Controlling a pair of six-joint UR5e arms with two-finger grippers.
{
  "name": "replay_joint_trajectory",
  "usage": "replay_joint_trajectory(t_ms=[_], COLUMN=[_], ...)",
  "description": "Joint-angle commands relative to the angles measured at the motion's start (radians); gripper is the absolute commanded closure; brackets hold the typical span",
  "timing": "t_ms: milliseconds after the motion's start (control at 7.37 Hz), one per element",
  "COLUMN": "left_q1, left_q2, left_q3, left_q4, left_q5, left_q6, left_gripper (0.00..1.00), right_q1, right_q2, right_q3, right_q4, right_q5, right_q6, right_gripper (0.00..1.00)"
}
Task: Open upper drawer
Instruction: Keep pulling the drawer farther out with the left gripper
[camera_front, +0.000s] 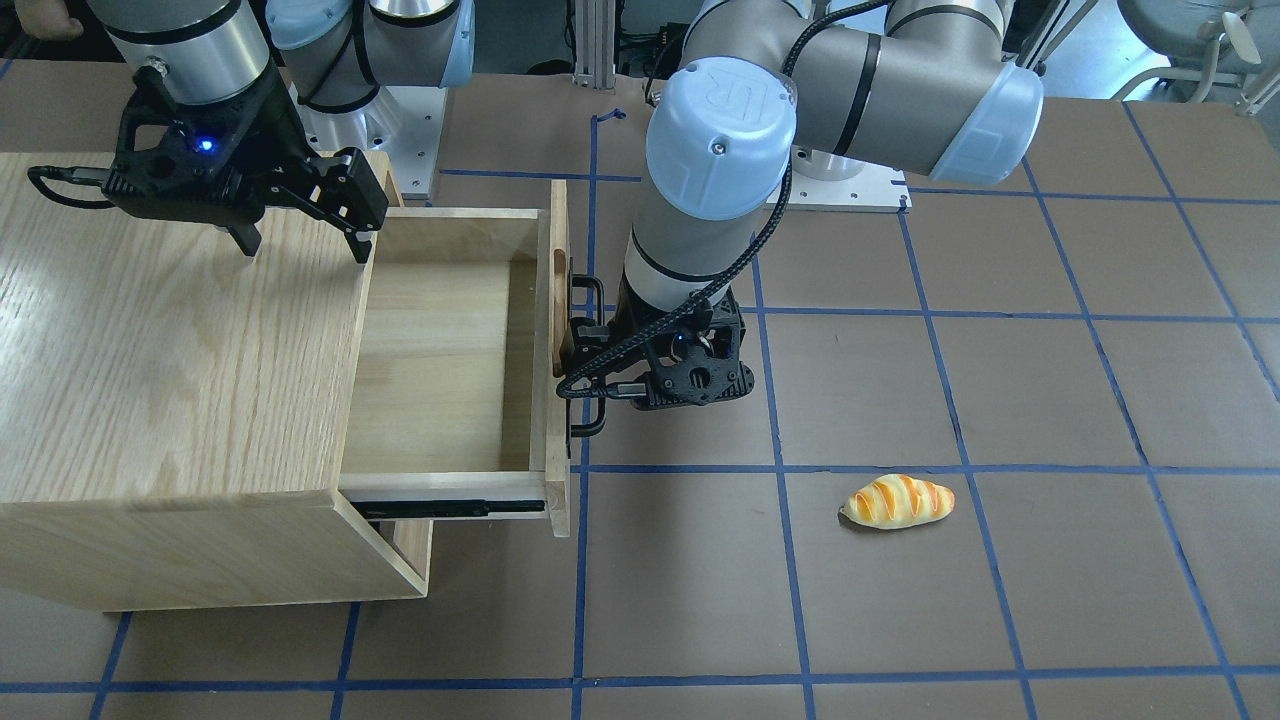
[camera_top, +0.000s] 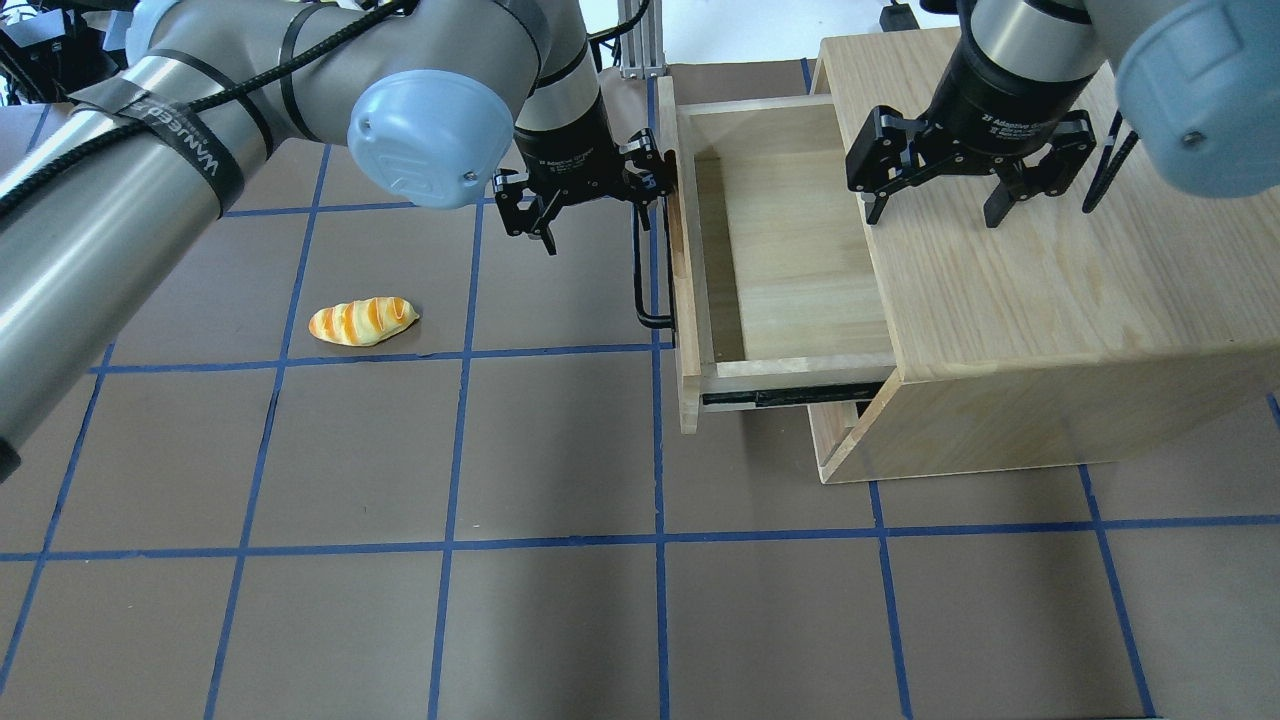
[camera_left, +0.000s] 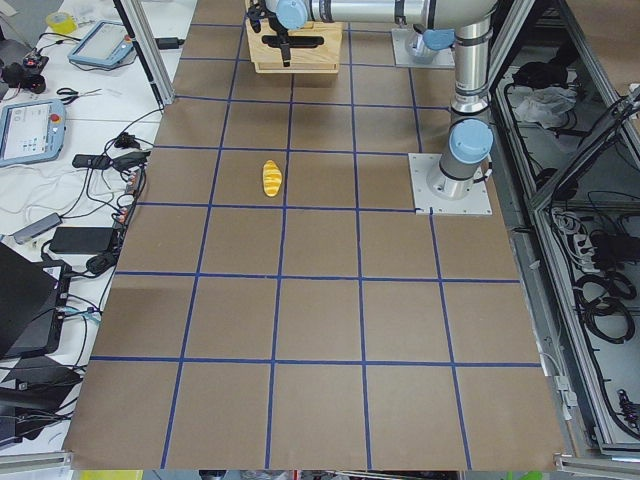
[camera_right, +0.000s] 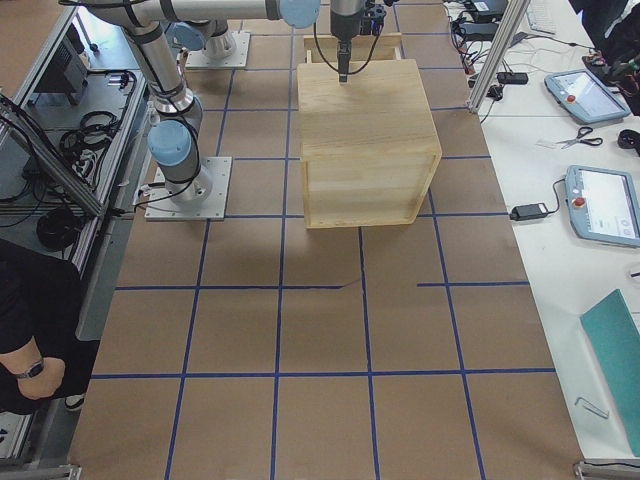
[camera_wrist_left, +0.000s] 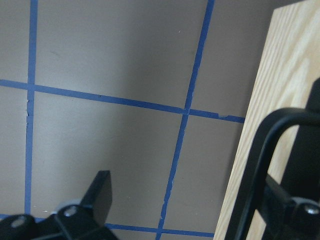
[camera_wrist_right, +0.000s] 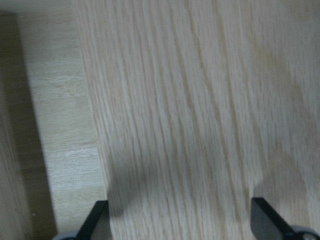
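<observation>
Item: upper drawer (camera_top: 790, 250), well out of the cabinet, upper centre of overhead view.
My left gripper (camera_top: 597, 215): fingers apart, astride black handle (camera_top: 640, 270). My right gripper (camera_top: 933, 215): fingers apart above cabinet top (camera_top: 1050, 280). Pull straight and level.

The cabinet (camera_front: 170, 340) stands on the bench (camera_front: 1000, 620). The drawer (camera_front: 440, 360) is drawn well out of the cabinet, one black slide rail showing along its side. The handle (camera_front: 597, 285) is on the drawer front, the side away from the cabinet. The left gripper (camera_front: 590, 355) points down at that handle; its jaws are hidden under its body. The right gripper (camera_front: 305, 245) hangs over the cabinet's top, at the edge above the drawer, jaws spread. A bread roll (camera_front: 898, 500) lies well apart from the cabinet, beyond the handle.
</observation>
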Motion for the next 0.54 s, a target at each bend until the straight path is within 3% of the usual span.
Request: replay_joint_trajectory(t_ms=[0,407], left_q1=[0.002,0.001], left_q2=[0.004,0.03], left_q3=[-0.001,0.019], left_q4=[-0.001,-0.053], left_q5=[0.005,0.005], left_q6=[0.014,0.009], left_gripper=[0.0,0.0], right_q1=[0.0,0.0], right_q2=[0.0,0.0], right_q3=[0.0,0.0], right_q4=[0.0,0.0], right_q5=[0.001,0.0], right_q6=[0.0,0.0], right_gripper=[0.0,0.0])
